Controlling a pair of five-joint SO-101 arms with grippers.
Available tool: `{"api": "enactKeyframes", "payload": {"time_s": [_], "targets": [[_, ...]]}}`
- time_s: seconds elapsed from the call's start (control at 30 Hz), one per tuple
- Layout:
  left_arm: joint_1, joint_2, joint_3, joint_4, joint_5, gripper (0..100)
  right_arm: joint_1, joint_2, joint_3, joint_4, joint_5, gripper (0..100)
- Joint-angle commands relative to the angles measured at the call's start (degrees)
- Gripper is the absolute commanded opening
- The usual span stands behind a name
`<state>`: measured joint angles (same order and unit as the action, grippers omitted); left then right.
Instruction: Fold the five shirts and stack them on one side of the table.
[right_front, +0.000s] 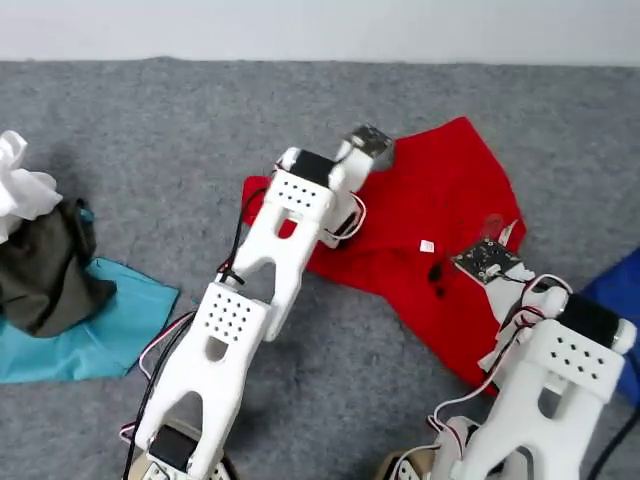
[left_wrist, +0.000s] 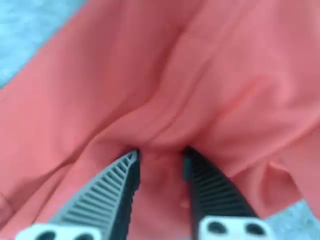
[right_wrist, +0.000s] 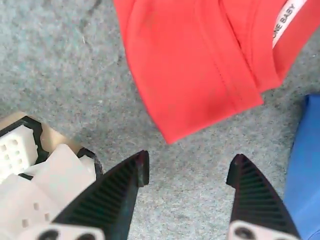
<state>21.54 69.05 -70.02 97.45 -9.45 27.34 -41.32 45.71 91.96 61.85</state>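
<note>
A red shirt (right_front: 440, 200) lies spread on the grey carpeted table right of centre. My left gripper (right_front: 365, 150) is at the shirt's far left part. In the left wrist view my left gripper (left_wrist: 159, 157) has its jaws part open and closing over the red shirt (left_wrist: 200, 75), with nothing pinched between them yet. My right gripper (right_wrist: 190, 167) is open over bare carpet, just short of a near corner of the red shirt (right_wrist: 190, 65), touching nothing. A blue shirt (right_front: 615, 290) lies at the right edge.
At the left edge sits a pile: a crumpled white shirt (right_front: 20, 185), a dark grey shirt (right_front: 45, 270) and a teal shirt (right_front: 110, 330) under them. The blue shirt (right_wrist: 305, 165) lies close beside the right gripper. An arm base (right_wrist: 30, 170) is near.
</note>
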Motion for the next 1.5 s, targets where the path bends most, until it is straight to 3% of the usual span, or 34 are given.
{"api": "enactKeyframes", "payload": {"time_s": [0.0,0.47,0.67,0.87,1.0,1.2,1.37,1.47], "targets": [[1.14,0.18,-1.54,2.11,-7.30,1,0.84,-0.84,-0.26,0.31,0.70,26.6],[-4.48,-12.84,1.80,3.34,-8.00,1,0.84,-0.84,-0.26,0.22,0.70,26.6],[-8.09,-27.69,25.80,3.34,-8.53,1,0.84,-0.84,-0.53,0.22,0.79,26.6],[-9.32,-42.90,55.52,3.25,-21.63,1,0.75,-0.84,-0.62,0.22,0.79,26.6],[-12.48,-49.93,66.51,3.16,-24.00,1,0.75,-0.84,-0.62,0.22,0.79,26.6],[-21.01,-54.77,69.32,3.16,-24.00,2,0.75,-0.84,-0.62,0.22,0.97,26.6],[-26.64,-56.70,69.32,3.16,-23.82,14,0.75,-0.84,-0.62,0.57,0.97,26.6],[-27.60,-57.85,69.49,3.16,-23.74,15,0.75,-0.84,-0.62,0.66,1.05,26.6]]}}
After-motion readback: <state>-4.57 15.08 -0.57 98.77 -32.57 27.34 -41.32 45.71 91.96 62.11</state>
